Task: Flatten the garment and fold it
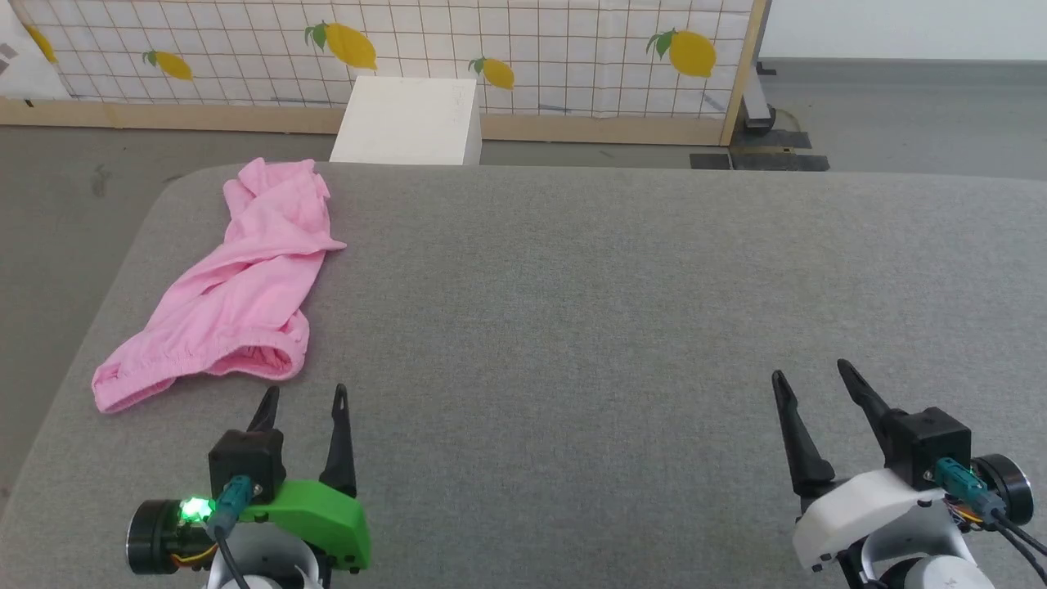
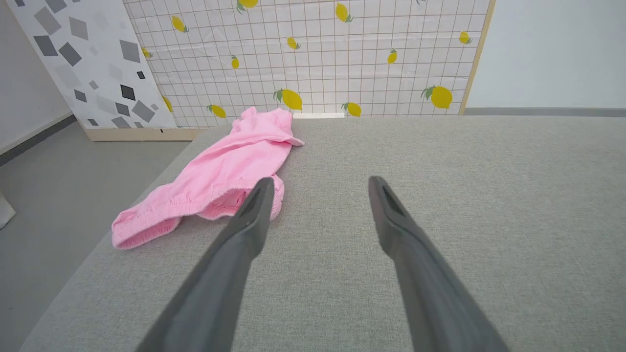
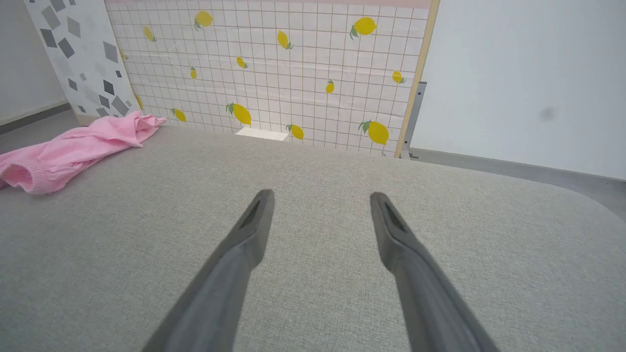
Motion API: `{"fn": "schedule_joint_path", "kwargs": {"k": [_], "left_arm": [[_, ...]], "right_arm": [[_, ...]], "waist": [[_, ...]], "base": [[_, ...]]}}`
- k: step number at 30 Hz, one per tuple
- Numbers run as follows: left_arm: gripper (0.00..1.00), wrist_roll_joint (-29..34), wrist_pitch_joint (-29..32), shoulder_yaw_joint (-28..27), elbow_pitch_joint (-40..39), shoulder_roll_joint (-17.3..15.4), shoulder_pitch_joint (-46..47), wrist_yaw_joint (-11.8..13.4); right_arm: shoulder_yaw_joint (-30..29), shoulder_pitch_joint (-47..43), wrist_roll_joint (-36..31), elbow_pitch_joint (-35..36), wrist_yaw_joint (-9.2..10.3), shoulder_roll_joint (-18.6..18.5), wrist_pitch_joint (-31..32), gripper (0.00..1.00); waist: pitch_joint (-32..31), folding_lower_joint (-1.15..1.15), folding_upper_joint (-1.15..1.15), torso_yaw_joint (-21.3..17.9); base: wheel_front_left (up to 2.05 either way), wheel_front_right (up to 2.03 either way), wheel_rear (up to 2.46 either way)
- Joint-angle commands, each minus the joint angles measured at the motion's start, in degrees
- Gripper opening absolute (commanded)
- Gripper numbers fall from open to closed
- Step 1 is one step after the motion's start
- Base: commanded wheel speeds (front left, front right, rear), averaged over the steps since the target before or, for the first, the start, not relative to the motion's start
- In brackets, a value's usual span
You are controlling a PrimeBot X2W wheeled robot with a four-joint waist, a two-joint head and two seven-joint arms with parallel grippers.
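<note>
The garment (image 1: 241,282) is a pink knit cloth lying crumpled in a long diagonal heap at the left of the grey padded table (image 1: 613,311). Its gathered waistband end faces me and its twisted far end lies near the back edge. The garment (image 2: 220,176) also shows ahead and left in the left wrist view, and the garment (image 3: 73,149) at the far left in the right wrist view. My left gripper (image 1: 303,393) stands open just in front of the waistband, apart from it. Over bare table at the lower right, my right gripper (image 1: 810,368) is open and holds nothing.
A white box (image 1: 409,121) stands on the floor behind the table's back edge. A lemon-print grid screen (image 1: 491,49) lines the back. The table's left edge (image 1: 90,343) curves close beside the garment, with grey floor beyond. Bare grey table surface spreads between the two grippers.
</note>
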State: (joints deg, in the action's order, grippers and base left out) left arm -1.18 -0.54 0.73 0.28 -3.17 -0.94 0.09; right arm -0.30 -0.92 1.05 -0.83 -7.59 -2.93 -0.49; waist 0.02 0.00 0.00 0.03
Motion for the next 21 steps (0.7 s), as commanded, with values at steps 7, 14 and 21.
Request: {"fn": "schedule_joint_path", "kwargs": {"k": [7,14,21], "left_arm": [[1.0,-0.8,-1.5,0.4,0.7,0.0,0.0,0.8],[1.0,-1.4,-2.3,0.3,0.9,0.1,-0.2,1.2],[1.0,-1.6,-3.1,0.3,1.1,0.1,-0.7,1.5]], "right_arm": [[-0.3,-0.2,1.6,-0.9,0.01,0.0,-1.4,1.0],[-0.3,-0.4,2.5,-1.6,0.02,0.0,-2.3,1.0],[-0.2,-0.6,3.2,-2.2,0.02,0.0,-3.1,1.0]], "waist": [[0.0,0.0,0.0,0.7],[-0.2,0.0,0.0,2.4],[-0.4,0.0,0.0,4.7]], "base": [[0.0,0.0,0.0],[0.0,0.0,0.0],[0.0,0.0,0.0]]}}
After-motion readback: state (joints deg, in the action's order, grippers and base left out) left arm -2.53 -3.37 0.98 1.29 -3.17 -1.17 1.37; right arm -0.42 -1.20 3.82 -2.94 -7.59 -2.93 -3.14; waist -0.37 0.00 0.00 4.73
